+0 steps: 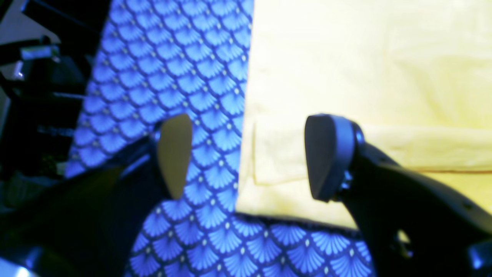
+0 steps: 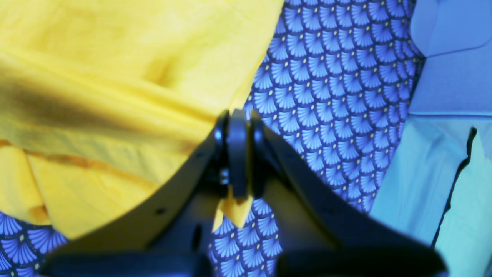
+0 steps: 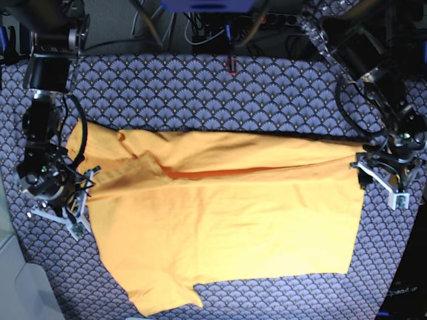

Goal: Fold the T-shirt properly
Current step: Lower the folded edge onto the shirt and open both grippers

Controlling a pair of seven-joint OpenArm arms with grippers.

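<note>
1. T-shirt (image 3: 220,220): plain yellow-orange, spread flat w/ far edge folded over, centre of patterned table cover (image 3: 200,87).
2. Left gripper (image 1: 246,157): jaws wide apart, nothing held, at shirt's right edge.
3. Right gripper (image 2: 238,154): clamped on shirt's left edge.

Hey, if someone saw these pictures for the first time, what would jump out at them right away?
First, the big yellow-orange T-shirt spread across the middle of the blue scallop-patterned table cover, with one long fold already laid across its upper part. Next, the right pincer at the shirt's edge, on the base view's left, shut on a bit of the cloth. Opposite, the left pincer stands open over the shirt's other edge, holding nothing.
</note>
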